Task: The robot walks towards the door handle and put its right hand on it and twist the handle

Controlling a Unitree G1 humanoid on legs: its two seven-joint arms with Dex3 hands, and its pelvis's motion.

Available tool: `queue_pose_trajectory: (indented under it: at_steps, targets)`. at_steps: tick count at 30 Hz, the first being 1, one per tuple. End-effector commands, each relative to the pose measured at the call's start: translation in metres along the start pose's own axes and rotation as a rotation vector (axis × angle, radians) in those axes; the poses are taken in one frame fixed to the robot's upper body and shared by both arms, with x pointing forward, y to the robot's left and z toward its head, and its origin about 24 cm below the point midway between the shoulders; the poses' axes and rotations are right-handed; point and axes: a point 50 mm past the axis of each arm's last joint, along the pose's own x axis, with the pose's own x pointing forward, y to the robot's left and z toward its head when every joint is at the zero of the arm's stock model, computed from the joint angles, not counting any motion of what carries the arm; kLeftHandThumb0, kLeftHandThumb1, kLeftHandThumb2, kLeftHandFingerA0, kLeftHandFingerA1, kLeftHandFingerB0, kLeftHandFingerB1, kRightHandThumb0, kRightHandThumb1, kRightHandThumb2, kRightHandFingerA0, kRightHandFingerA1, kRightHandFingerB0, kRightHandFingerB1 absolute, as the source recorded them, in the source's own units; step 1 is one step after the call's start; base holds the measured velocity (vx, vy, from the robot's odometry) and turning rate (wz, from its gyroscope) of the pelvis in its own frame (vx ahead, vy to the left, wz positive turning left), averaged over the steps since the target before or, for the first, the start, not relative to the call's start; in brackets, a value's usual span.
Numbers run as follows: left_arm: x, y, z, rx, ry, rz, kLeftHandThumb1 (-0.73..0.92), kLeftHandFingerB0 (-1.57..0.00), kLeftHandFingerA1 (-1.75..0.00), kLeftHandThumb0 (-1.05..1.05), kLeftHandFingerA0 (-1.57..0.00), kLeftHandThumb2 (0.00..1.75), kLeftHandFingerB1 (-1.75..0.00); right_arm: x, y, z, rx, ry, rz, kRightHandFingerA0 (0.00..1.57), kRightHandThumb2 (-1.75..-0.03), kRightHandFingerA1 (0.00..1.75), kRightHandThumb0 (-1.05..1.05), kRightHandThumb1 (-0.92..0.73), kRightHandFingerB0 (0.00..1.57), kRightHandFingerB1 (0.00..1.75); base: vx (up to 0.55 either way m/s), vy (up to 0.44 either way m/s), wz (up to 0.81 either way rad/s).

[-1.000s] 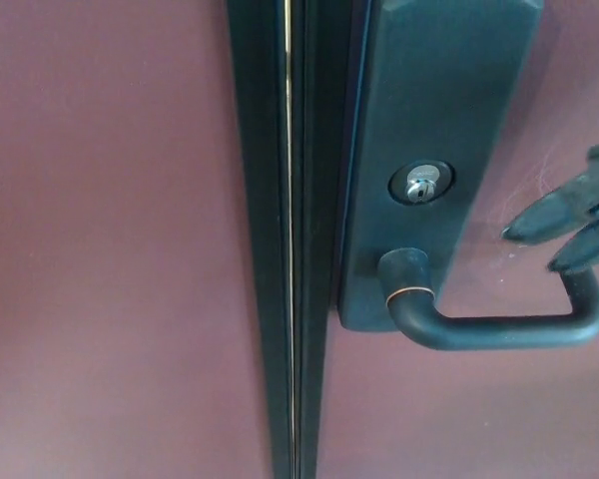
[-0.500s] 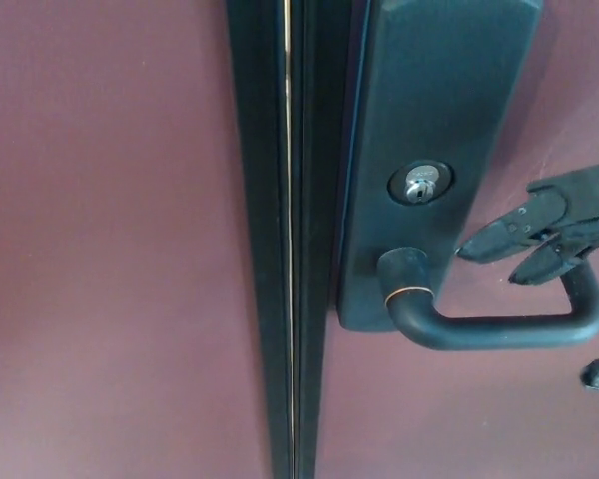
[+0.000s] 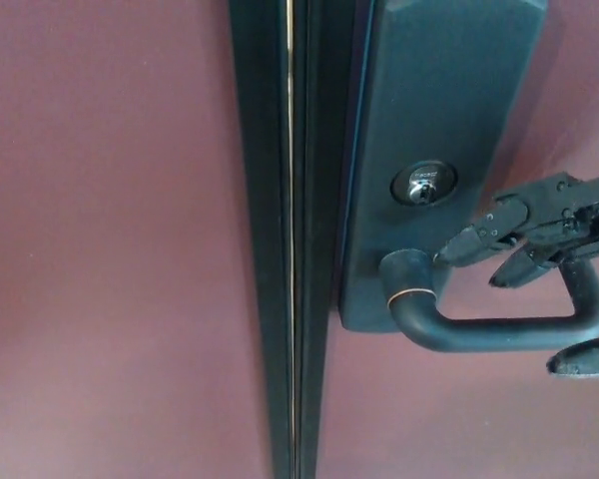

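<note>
Where I am: right up at the maroon door (image 3: pixel 110 239), so the walking part looks done to me.

Lever handle (image 3: pixel 489 332): dark metal, sticks out of the tall backplate (image 3: pixel 429 130) low on the right and runs level toward the right edge, then bends back. Keyhole (image 3: pixel 422 186) sits just above it.

My right robot hand (image 3: pixel 554 269): comes in from the right, spread, holding nothing. Two fingers (image 3: pixel 474 242) hang just over the lever, the thumb (image 3: pixel 584 357) pokes in below it, so the bar sits between them. Can't tell if anything actually touches yet.

Left robot hand: not in the shot.

Done: approach, hand lined up around the lever.

Left to do: close on the bar, then twist. Lever looks level, so I'd say no turn yet.

Door gap (image 3: pixel 290 239): thin bright line between the dark frame edges.
</note>
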Motion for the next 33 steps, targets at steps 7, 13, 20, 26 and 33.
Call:
queue_pose_trajectory:
  at_steps: [7,13,20,26,33]
  targets:
    - [-0.003,0.005,-0.006,-0.005,0.007,0.000,0.53,-0.60,-0.51,-0.22,-0.69,0.56,-0.43,-0.003,-0.004,-0.014,-0.032,0.086,-0.016,0.38,-0.79,0.53,-0.49,-0.43,0.29,0.46,0.00,0.000,0.00]
    - [-0.003,0.005,-0.005,-0.008,0.004,0.002,0.52,-0.60,-0.51,-0.23,-0.69,0.56,-0.43,-0.007,-0.004,-0.022,-0.042,0.117,-0.028,0.37,-0.80,0.53,-0.51,-0.45,0.29,0.46,0.00,0.000,0.00]
    - [-0.002,0.004,-0.004,-0.004,0.000,-0.001,0.52,-0.60,-0.51,-0.23,-0.69,0.56,-0.43,-0.006,0.003,-0.024,-0.037,0.124,-0.001,0.36,-0.81,0.52,-0.52,-0.45,0.29,0.46,0.00,0.000,0.00]
    - [-0.001,0.004,0.000,0.009,-0.013,-0.005,0.52,-0.60,-0.51,-0.23,-0.69,0.56,-0.43,-0.001,0.006,-0.026,-0.034,0.122,0.022,0.36,-0.81,0.52,-0.51,-0.45,0.29,0.46,0.00,0.000,0.00]
    - [-0.001,0.005,0.002,0.014,-0.017,0.000,0.52,-0.60,-0.50,-0.23,-0.69,0.56,-0.43,0.005,0.015,-0.027,-0.025,0.117,0.064,0.35,-0.80,0.52,-0.50,-0.44,0.29,0.46,0.00,0.000,0.00]
